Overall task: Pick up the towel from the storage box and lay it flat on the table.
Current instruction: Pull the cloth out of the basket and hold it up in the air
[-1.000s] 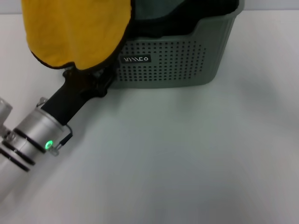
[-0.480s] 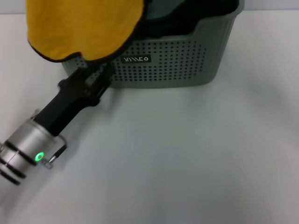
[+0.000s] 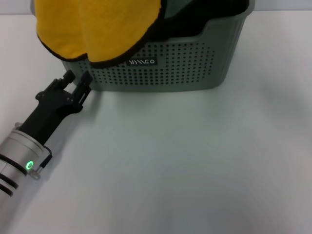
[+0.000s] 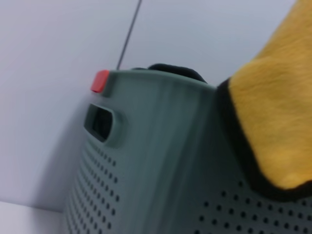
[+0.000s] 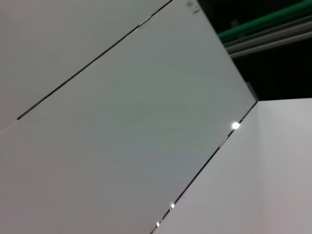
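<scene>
The box [image 3: 170, 68] stands on the white tabletop [image 3: 195, 161], at its far side, with its black label [image 3: 142, 62] facing the head camera. The towel [image 3: 97, 29] hangs yellow face out over the box's left front corner and rim, its black-piped edge drooping down the perforated wall just above and to the left of the label. Behind it, dark cloth [image 3: 204, 17] fills the inside of the box and rises to the rim.

The left end effector [image 3: 78, 78] sits low at the box's left front corner, just beneath the towel's hanging edge. Its two black fingers [image 3: 86, 77] are spread apart with nothing between them, so it is released; they are just beside the box wall, and whether they touch it cannot be told. The left arm runs from there diagonally down to the lower left, its silver wrist section showing a green light [image 3: 29, 165].

The left wrist view looks up along the box's side, showing a handle slot [image 4: 100, 122], a small red tab [image 4: 100, 81] at the rim, and the towel's yellow fold with black edge overhanging the wall.

The right end effector is out of sight; its wrist camera shows pale panels and a dark gap with green and grey bars.
</scene>
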### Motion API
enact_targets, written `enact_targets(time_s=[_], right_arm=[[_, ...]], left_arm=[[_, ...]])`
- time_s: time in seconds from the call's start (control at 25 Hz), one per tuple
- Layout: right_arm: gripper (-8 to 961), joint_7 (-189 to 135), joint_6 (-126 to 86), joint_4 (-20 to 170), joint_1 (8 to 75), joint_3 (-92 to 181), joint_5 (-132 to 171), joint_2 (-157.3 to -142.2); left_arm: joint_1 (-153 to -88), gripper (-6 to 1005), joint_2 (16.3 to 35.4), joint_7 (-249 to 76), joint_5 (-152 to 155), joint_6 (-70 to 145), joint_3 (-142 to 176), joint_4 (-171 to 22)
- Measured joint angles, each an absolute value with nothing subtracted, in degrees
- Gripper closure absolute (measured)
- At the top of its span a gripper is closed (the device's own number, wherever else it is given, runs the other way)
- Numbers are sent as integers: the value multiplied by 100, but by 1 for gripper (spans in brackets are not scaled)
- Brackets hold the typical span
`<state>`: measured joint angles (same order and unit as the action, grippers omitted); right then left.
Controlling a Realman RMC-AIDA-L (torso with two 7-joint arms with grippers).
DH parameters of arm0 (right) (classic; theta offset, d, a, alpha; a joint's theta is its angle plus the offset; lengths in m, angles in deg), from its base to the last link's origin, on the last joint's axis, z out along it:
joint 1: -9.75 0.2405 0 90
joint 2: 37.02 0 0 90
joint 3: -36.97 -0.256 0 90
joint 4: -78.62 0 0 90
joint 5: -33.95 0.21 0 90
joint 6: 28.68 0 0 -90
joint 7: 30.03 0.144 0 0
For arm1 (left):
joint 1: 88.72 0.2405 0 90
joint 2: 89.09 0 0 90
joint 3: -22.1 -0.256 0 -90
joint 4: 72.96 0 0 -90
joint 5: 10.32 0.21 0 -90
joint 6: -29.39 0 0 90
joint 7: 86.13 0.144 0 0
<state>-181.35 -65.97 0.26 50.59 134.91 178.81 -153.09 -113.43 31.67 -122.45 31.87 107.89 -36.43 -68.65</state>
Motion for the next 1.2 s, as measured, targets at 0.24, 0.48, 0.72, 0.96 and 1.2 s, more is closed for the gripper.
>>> enact_targets(time_s=[0.24, 0.48, 0.72, 0.96, 1.2], right_arm=[[948, -17932, -6915, -317, 4645, 13356, 17855, -15294], [948, -17255, -7458, -339, 4467, 12927, 17653, -15272], [947, -16169, -8076, -350, 4352, 12290, 17124, -15272], [947, -15408, -8856, -79, 4344, 11694, 17016, -15260], [947, -14807, -9372, 25, 4404, 11274, 16890, -15242]], left_arm=[[-11283, 504, 3125, -12689, 3234, 11002, -3687, -6912], [-10968, 506, 3085, -14022, 4105, 11308, -3715, -7637], [-10753, 510, 2917, -14937, 4732, 11971, -3715, -8102], [-10852, 512, 2816, -15364, 5128, 12304, -3723, -8267], [-11161, 514, 2854, -15638, 5727, 12332, -3723, -8383]])
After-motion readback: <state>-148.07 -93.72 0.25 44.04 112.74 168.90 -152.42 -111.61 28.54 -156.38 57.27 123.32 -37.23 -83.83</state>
